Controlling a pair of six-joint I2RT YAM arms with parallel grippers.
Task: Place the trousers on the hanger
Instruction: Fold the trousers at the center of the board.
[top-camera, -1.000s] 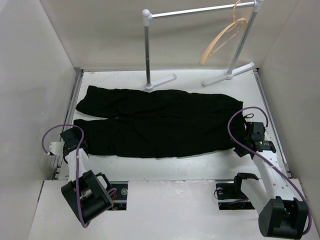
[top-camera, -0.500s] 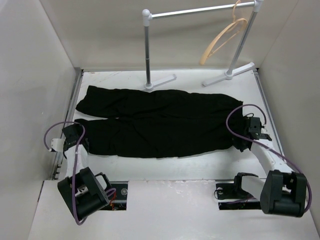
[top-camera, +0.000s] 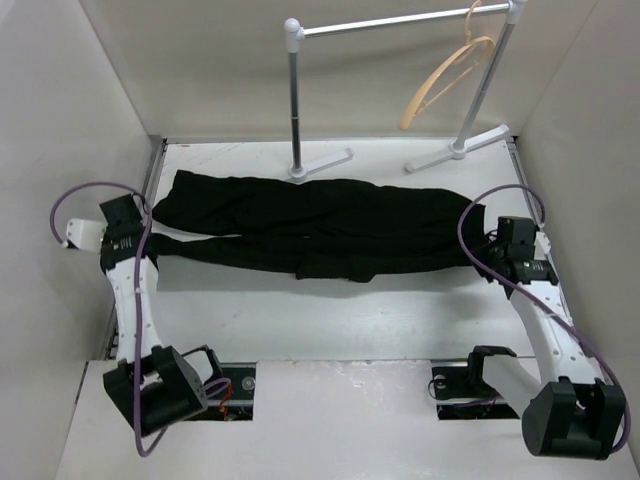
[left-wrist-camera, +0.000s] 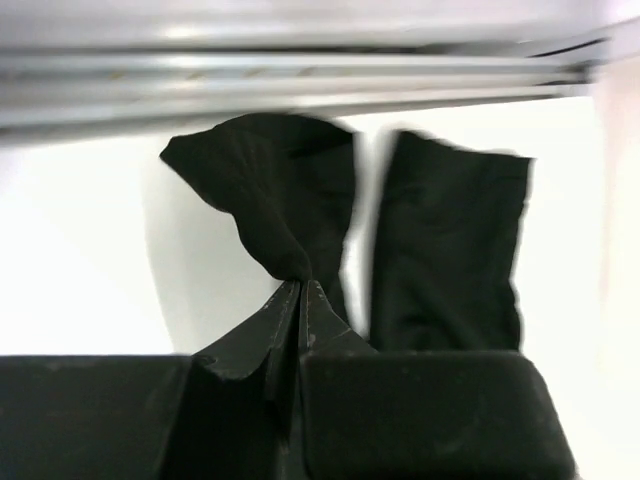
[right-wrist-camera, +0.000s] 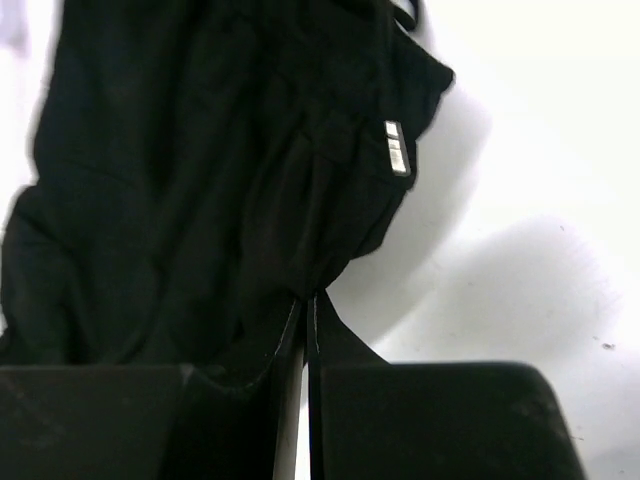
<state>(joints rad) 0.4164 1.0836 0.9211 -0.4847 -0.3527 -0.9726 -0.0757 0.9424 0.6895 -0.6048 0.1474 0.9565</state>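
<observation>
The black trousers lie lengthwise across the white table, legs to the left, waist to the right, the near leg lifted off the table and folded toward the far one. My left gripper is shut on the hem of the near leg. My right gripper is shut on the waist edge, where a small white label shows. The tan wooden hanger hangs by its hook at the right end of the rail, behind the trousers.
The white-and-grey rail stand rises at the back, its two feet on the table just behind the trousers. White walls close in left, right and back. Bare table lies between the trousers and the arm bases.
Both grippers closed on the near edge of the trousers and lifted it away from me. The near leg now folds up toward the far leg, and more bare table shows in front.
</observation>
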